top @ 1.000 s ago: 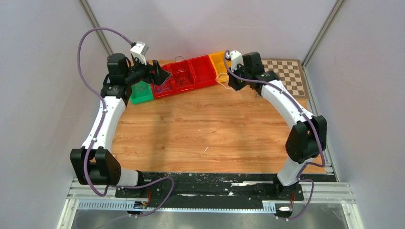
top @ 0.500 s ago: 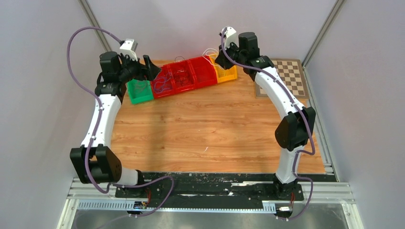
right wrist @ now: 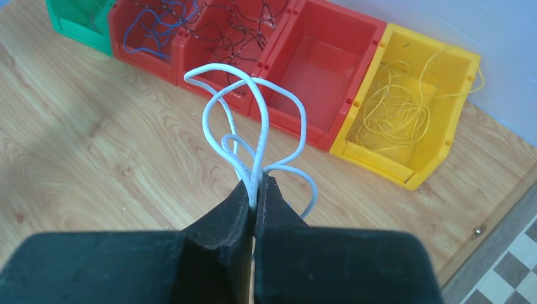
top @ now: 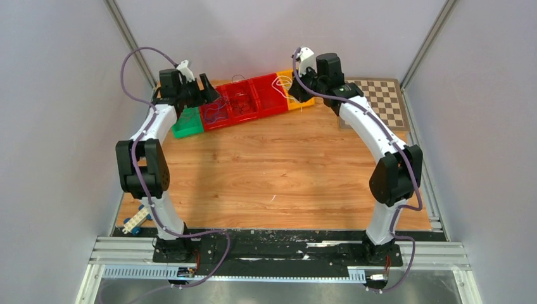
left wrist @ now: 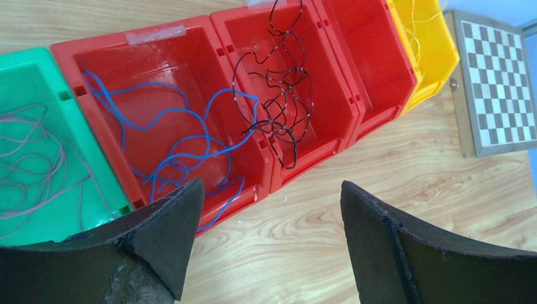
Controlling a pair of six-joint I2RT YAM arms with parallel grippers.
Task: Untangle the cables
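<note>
My right gripper [right wrist: 256,185] is shut on a white cable [right wrist: 261,111], whose loops stand up above the wood in front of an empty red bin [right wrist: 329,28]. In the top view the right gripper [top: 293,88] hangs at the yellow bin [top: 304,102], with the white cable [top: 280,80] beside it. My left gripper [left wrist: 271,187] is open and empty above the table, just in front of the bins. Ahead of it, a blue cable [left wrist: 239,185] lies in one red bin, a black cable [left wrist: 282,104] in another and a pink cable [left wrist: 38,171] in the green bin [left wrist: 25,73].
The row of bins runs along the table's far edge [top: 240,114]. The yellow bin [right wrist: 443,142] holds a yellow cable [right wrist: 392,114]. A chessboard [top: 380,101] lies at the far right. A small white and blue object [top: 136,220] lies at the table's near left edge.
The left arm has folded its elbow back toward its base, and its gripper has come down lower. The right gripper rose with the white cable and shifted a little sideways.
</note>
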